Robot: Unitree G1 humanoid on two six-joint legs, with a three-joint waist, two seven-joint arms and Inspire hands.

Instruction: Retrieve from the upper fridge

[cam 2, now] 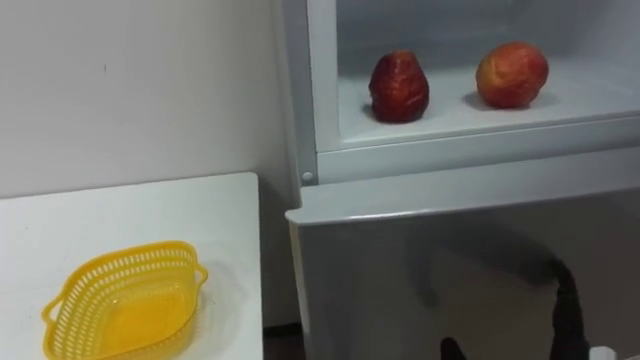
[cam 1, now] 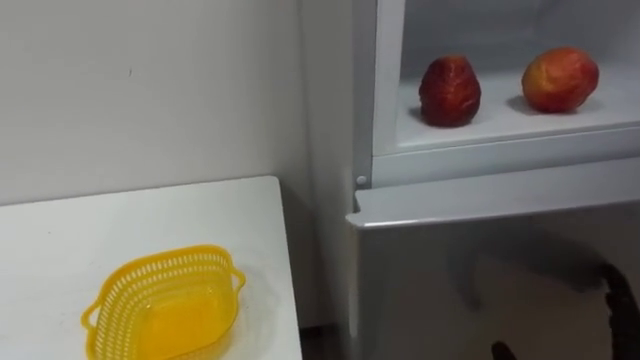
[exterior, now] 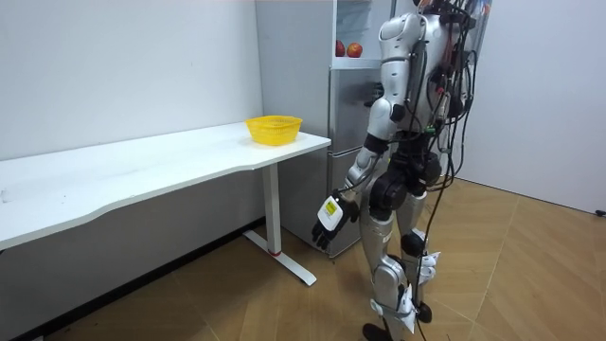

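Room view: the left robot hand [exterior: 329,220] is hung relaxed, empty, before the fridge [exterior: 346,114]; reaching seems under way with the right hand, and a lift toward the red fruit [cam 1: 449,91] inside is required.

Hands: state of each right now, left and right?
Left hand: open, fingers relaxed, hanging empty at the robot's side.
Right hand: cannot be told; it is cut off at the eye view's lower right edge.

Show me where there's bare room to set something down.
White table: bare left of and behind the yellow plastic basket. White fridge shelf: tighter, just a gap between the dark red fruit and the red-orange fruit.
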